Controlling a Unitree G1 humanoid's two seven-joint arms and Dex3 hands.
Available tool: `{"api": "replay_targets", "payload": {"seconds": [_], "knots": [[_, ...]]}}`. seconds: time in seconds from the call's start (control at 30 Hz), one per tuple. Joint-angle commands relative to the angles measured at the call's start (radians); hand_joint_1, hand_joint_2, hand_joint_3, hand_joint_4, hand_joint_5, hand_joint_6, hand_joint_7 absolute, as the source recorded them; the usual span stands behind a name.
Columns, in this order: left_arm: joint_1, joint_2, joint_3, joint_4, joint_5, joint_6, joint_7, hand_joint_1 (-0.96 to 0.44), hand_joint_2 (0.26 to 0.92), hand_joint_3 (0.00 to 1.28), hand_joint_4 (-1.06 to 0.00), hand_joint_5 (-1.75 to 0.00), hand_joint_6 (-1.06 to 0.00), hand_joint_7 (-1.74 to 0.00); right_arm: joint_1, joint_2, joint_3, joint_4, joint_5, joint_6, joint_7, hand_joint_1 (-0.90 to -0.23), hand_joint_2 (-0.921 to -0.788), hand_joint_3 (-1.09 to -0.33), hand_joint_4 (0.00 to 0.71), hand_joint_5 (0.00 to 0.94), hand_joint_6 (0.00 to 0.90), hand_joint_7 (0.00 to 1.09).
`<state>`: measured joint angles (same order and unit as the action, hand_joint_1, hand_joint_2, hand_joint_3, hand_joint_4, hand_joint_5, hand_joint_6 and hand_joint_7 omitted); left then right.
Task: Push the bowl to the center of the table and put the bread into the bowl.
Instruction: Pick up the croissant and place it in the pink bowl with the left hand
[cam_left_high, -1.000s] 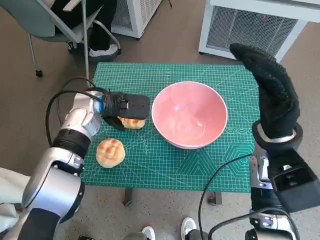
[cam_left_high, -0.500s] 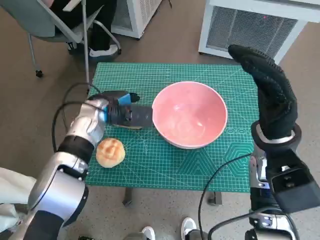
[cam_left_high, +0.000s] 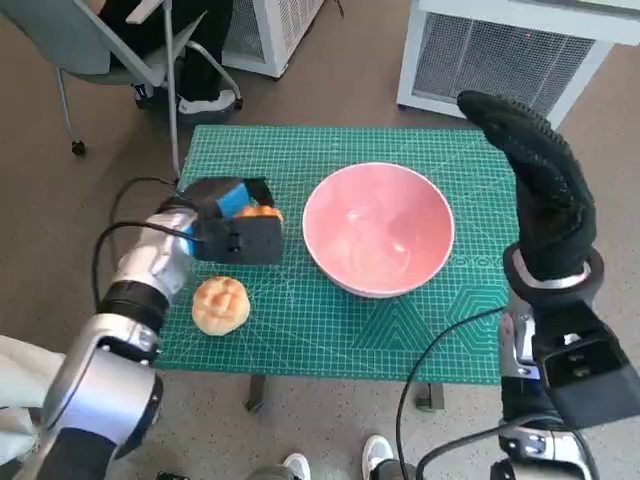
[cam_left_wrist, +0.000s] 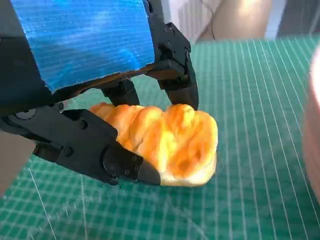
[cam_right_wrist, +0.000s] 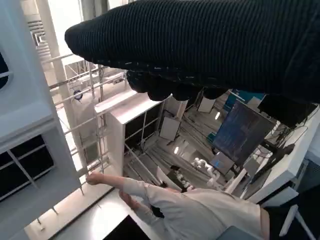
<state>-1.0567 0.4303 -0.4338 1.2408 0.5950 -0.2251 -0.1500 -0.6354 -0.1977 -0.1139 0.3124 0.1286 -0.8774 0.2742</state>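
bread (cam_left_wrist: 170, 142) in left hand's (cam_left_high: 236, 228) grip — right hand (cam_left_high: 535, 180) raised, empty, fingers extended

This looks like a robotics lab or workshop. A green gridded cutting mat (cam_left_high: 330, 300) covers the small surface at frame centre; white vented equipment cabinets (cam_left_high: 500, 50) stand along the top edge, an office chair (cam_left_high: 100, 50) at upper left, on plain brown floor (cam_left_high: 40, 180).

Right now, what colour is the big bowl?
Pink bowl, clearest in the head view.
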Motion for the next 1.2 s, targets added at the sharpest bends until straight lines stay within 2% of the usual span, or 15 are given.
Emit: {"api": "replay_targets", "payload": {"seconds": [0.03, 0.3, 0.7, 0.9, 1.2], "knots": [[-0.056, 0.025, 0.054, -0.042, -0.047, -0.030, 0.020, 0.00, 0.920, 0.11, -0.63, -1.19, -0.57, -1.27, 0.030, -0.009, 0.001, -0.011, 0.018, 0.017, 0.005, -0.553, -0.921, -0.780, 0.259, 0.004, -0.001, 0.65], [-0.072, 0.044, 0.147, -0.201, -0.121, -0.094, 0.032, 0.00, 0.920, 0.10, -0.66, -1.17, -0.59, -1.24, 0.037, -0.013, 0.002, -0.034, 0.033, 0.039, 0.008, -0.566, -0.921, -0.777, 0.259, 0.004, -0.001, 0.65], [-0.023, 0.028, 0.234, -0.478, -0.222, -0.161, 0.003, 0.00, 0.918, 0.07, -0.70, -1.13, -0.61, -1.21, 0.052, -0.016, -0.002, -0.054, 0.048, 0.049, 0.014, -0.551, -0.921, -0.776, 0.265, 0.006, -0.001, 0.65], [0.006, -0.019, 0.207, -0.584, -0.204, -0.153, 0.003, 0.00, 0.919, 0.06, -0.70, -1.12, -0.62, -1.21, 0.056, -0.019, -0.003, -0.058, 0.046, 0.044, 0.013, -0.538, -0.921, -0.778, 0.274, 0.010, -0.001, 0.65], [0.007, -0.098, 0.131, -0.600, -0.174, -0.156, -0.047, 0.00, 0.920, 0.06, -0.70, -1.13, -0.62, -1.20, 0.059, -0.015, 0.006, -0.060, 0.030, 0.036, 0.006, -0.532, -0.921, -0.778, 0.278, 0.010, -0.001, 0.66]]}}
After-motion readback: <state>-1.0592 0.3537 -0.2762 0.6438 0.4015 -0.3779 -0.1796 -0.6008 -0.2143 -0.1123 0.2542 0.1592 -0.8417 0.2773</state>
